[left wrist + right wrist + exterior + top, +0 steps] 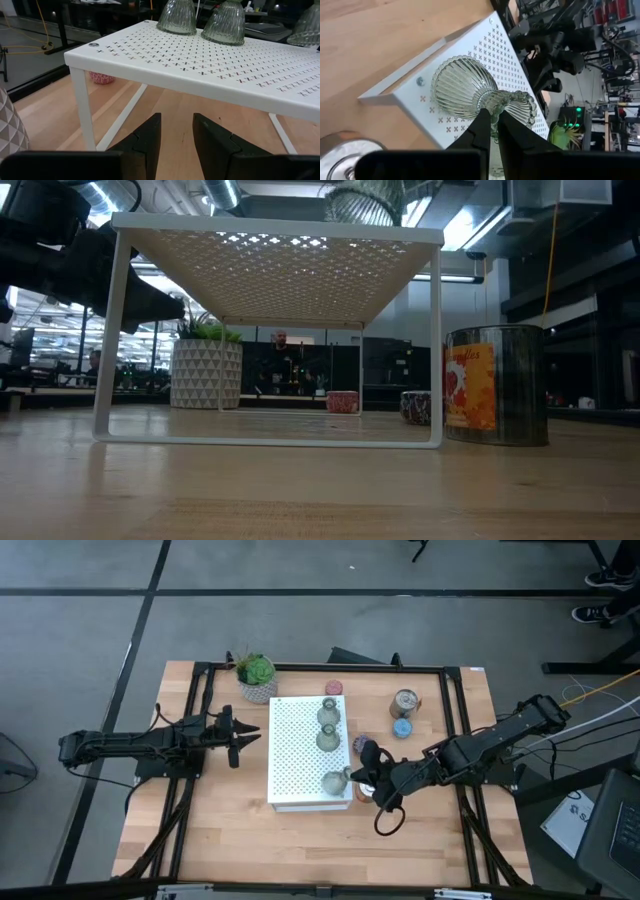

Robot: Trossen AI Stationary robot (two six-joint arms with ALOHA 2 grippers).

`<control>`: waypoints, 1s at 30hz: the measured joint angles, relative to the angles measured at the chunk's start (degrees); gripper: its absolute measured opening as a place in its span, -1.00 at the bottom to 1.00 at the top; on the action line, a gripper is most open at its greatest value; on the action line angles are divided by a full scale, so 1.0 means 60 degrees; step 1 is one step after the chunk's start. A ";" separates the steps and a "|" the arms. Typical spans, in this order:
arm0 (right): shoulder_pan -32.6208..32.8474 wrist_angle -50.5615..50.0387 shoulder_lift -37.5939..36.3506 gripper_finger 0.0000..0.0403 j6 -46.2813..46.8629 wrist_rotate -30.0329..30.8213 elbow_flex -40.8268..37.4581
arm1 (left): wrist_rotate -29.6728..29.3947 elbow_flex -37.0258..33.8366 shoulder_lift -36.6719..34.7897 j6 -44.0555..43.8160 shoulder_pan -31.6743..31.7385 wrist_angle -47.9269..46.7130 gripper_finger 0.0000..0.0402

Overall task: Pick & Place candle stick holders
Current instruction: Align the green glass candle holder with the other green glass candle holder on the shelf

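A white perforated shelf (300, 755) stands mid-table. Two olive-green glass holders (329, 712) (328, 737) stand on its top by their bases; they also show in the left wrist view (177, 16) (224, 22). My right gripper (358, 780) is shut on a third green glass holder (470, 90) over the shelf's near right corner. A pink holder (333, 689), a silvery metal holder (405, 702), a blue holder (402, 728) and a purple holder (360, 744) stand on the table. My left gripper (177, 135) is open and empty, left of the shelf. My right gripper pinches the green glass holder's narrow neck (492, 104) between its two fingers, between the ribbed bulb and the flared end (522, 107). The fingers come from the table's right side, slanting down. Whether the holder rests on the shelf top, I cannot tell.
A green plant in a white pot (257, 678) stands at the far left of the shelf. There is open room under the shelf top (270, 380). Bare wood (300, 840) lies toward the near edge. A silvery metal piece (342, 155) shows beside my right gripper.
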 joint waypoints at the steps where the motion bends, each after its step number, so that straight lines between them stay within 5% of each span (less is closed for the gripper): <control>1: -0.0001 -0.0047 0.0000 -0.89 -0.0001 0.0014 0.0000 | 0.0000 0.0001 0.0000 0.0001 -0.0003 0.0000 -0.47; 9: -0.0332 -0.0171 0.0000 -0.89 -0.0373 0.0851 -0.0004 | 0.0000 -0.0003 0.0000 0.0000 -0.0003 0.0000 -0.47; 18: -0.0840 -0.0178 0.0000 -0.88 -0.0435 0.0494 -0.0004 | 0.0000 -0.0002 0.0000 0.0000 -0.0001 0.0000 -0.47; 30: -0.0894 -0.0018 0.0000 -0.54 -0.0435 0.0376 -0.0004 | 0.0000 -0.0003 0.0000 0.0000 -0.0004 -0.0003 -0.47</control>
